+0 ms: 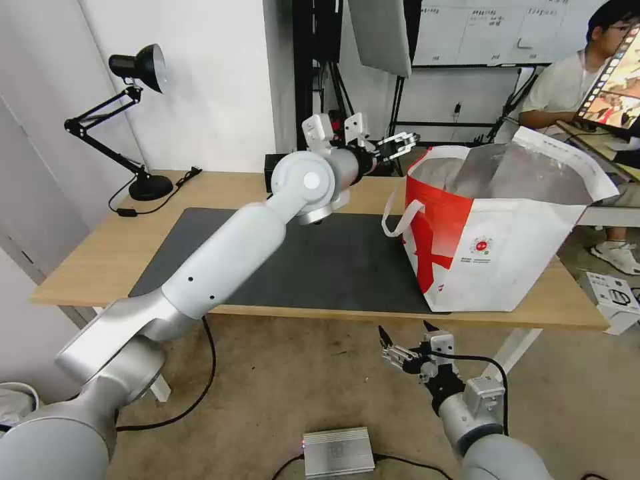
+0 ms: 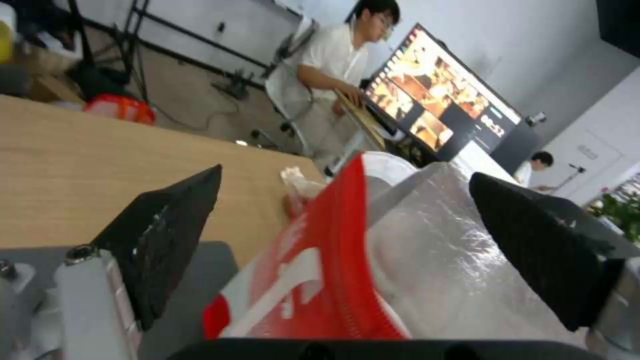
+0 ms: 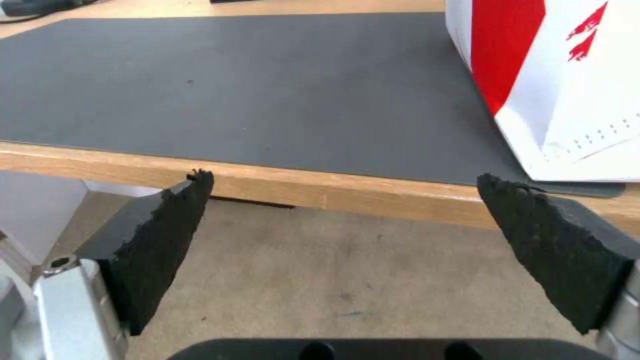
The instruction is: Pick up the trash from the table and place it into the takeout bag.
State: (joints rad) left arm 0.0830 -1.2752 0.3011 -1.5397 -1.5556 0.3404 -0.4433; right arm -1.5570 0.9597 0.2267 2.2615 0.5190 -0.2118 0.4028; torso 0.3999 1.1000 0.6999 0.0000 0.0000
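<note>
The takeout bag [image 1: 497, 250], white and red with a foil lining, stands open at the right end of the table [image 1: 93, 260], partly on the dark grey mat [image 1: 333, 267]. My left gripper [image 1: 398, 144] hangs open and empty beside the bag's far-left rim. In the left wrist view, the left gripper [image 2: 345, 175] looks over the bag [image 2: 427, 260]. Beyond the bag's red edge, a small piece of trash in clear wrap [image 2: 298, 181] lies on the wood. My right gripper [image 1: 404, 330] is open and empty below the table's front edge. The right wrist view shows the right gripper [image 3: 341, 176] facing that edge and the bag's lower corner [image 3: 567, 100].
A black desk lamp [image 1: 137, 67] stands at the table's back left with its cable trailing on the wood. A black box [image 1: 272, 172] sits behind my left forearm. On the floor lie a silver unit [image 1: 338, 451] and a white box [image 1: 613, 297].
</note>
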